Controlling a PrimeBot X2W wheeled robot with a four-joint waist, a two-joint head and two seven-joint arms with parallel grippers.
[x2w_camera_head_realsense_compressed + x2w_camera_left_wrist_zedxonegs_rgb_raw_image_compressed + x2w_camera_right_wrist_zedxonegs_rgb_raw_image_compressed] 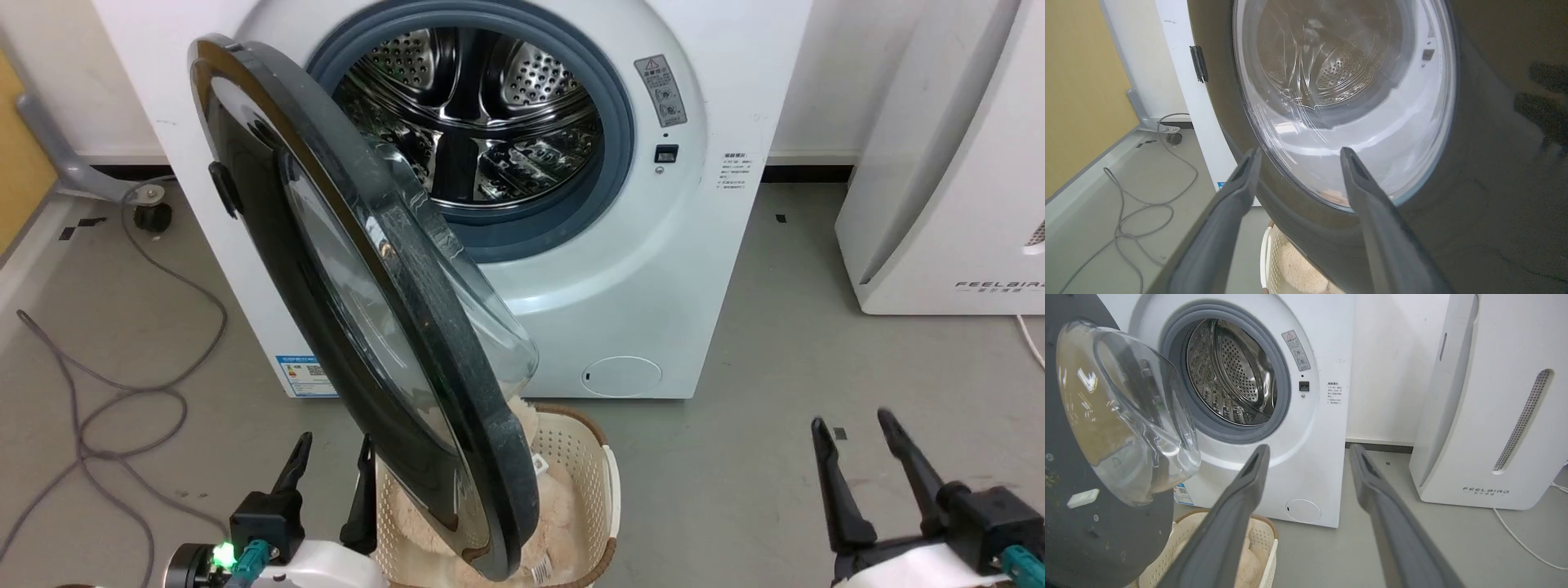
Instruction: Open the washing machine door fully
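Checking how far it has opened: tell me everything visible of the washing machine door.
The washing machine door is a round disc, glossy black outside and dark inside, with a bulging clear glass bowl at its centre. It stands partly open, hinged at the left side of the washing machine, its lower edge over a pale basket. The open left gripper sits beside its outer face; contact is unclear.
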